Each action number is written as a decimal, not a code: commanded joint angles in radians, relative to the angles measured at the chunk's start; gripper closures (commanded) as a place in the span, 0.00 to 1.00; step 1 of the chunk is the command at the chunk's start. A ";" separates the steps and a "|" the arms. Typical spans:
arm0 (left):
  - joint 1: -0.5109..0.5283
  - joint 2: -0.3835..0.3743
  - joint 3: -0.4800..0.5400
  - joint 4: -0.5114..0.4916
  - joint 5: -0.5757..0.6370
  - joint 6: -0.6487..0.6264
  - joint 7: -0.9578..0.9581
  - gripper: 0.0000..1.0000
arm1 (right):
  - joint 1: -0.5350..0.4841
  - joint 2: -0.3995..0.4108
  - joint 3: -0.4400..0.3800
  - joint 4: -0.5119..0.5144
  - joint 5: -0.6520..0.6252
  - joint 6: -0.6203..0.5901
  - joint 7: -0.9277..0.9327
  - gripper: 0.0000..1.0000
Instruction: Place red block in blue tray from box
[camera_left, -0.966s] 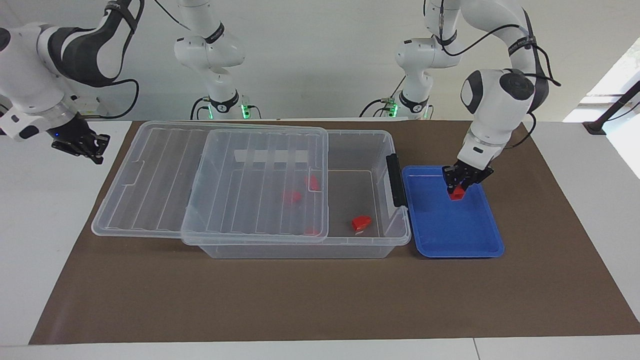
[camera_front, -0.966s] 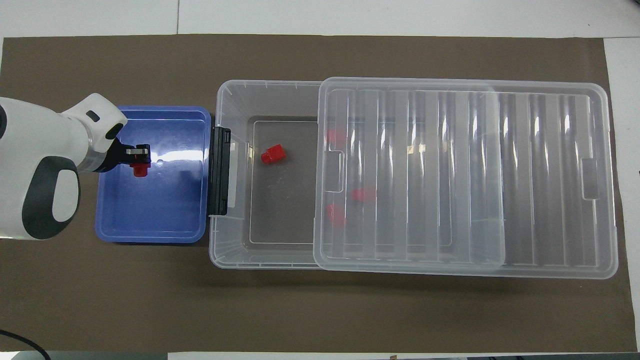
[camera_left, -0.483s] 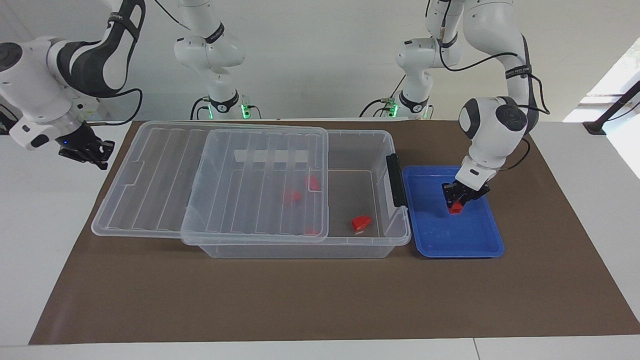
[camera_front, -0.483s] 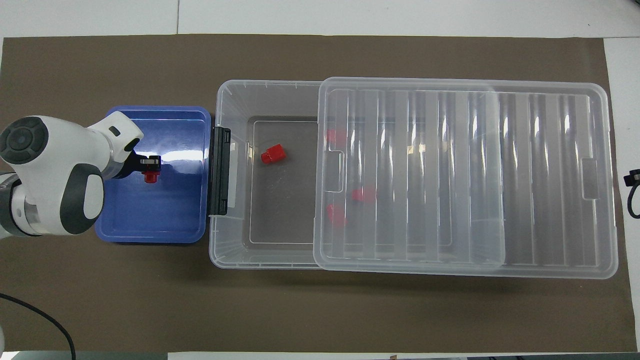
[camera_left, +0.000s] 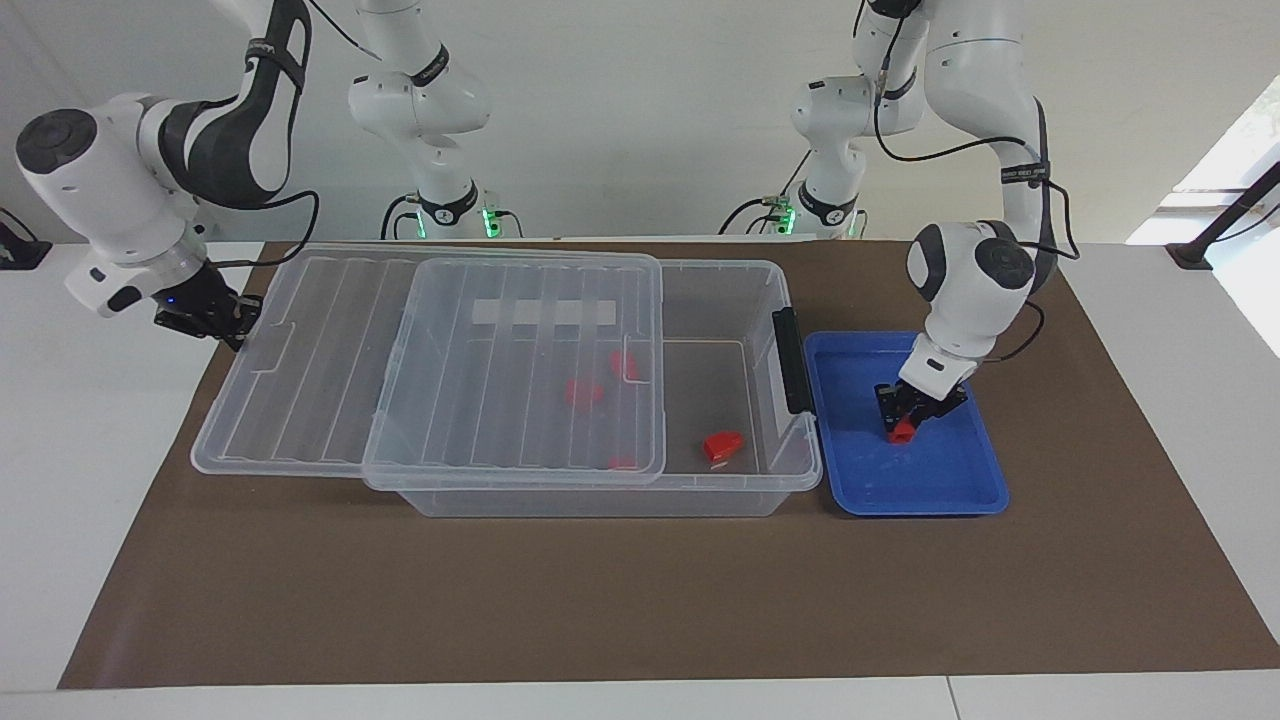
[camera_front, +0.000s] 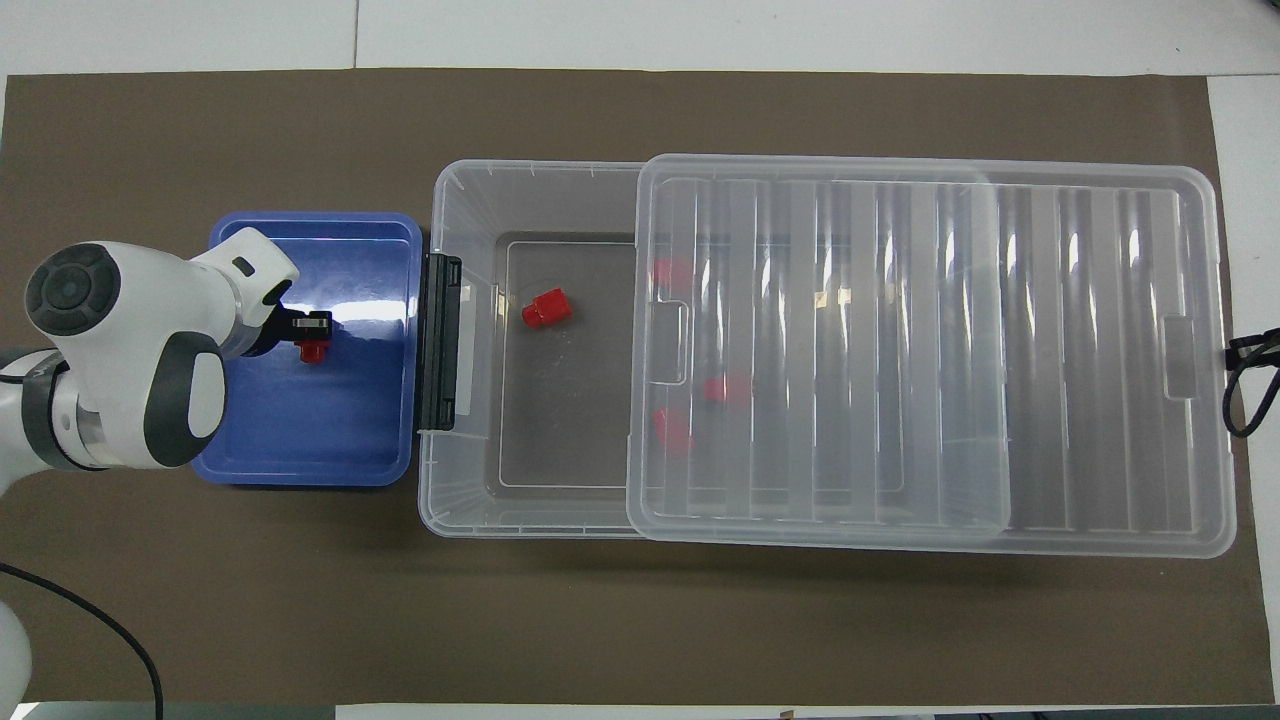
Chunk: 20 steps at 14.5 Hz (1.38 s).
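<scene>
While red block (camera_left: 903, 430) is pinched between left gripper (camera_left: 905, 425) fingertips, it is held low inside blue tray (camera_left: 930, 490), at or just above tray floor; contact cannot be told. Tray is set just beside box (camera_left: 740, 490) at black latch (camera_left: 790, 360) end. Lid (camera_left: 480, 400) is slid toward right arm's end, box partly uncovered. Loose red piece (camera_left: 722, 446) seen on uncovered box floor, at 9 o'clock of tray in facing view. More red pieces (camera_left: 584, 392) seen under lid. Right gripper (camera_left: 205, 315), jaws pressed together, is hovering at lid's end.
</scene>
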 joint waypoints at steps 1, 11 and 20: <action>0.010 -0.011 -0.006 -0.003 0.006 -0.033 0.001 0.00 | 0.001 -0.030 0.042 -0.032 -0.004 0.017 0.064 1.00; -0.002 -0.148 -0.009 0.241 0.006 -0.435 -0.120 0.00 | 0.001 -0.030 0.203 -0.042 0.010 0.019 0.293 1.00; -0.002 -0.232 -0.015 0.363 0.004 -0.613 -0.172 0.00 | 0.001 -0.028 0.284 -0.072 0.012 0.056 0.413 1.00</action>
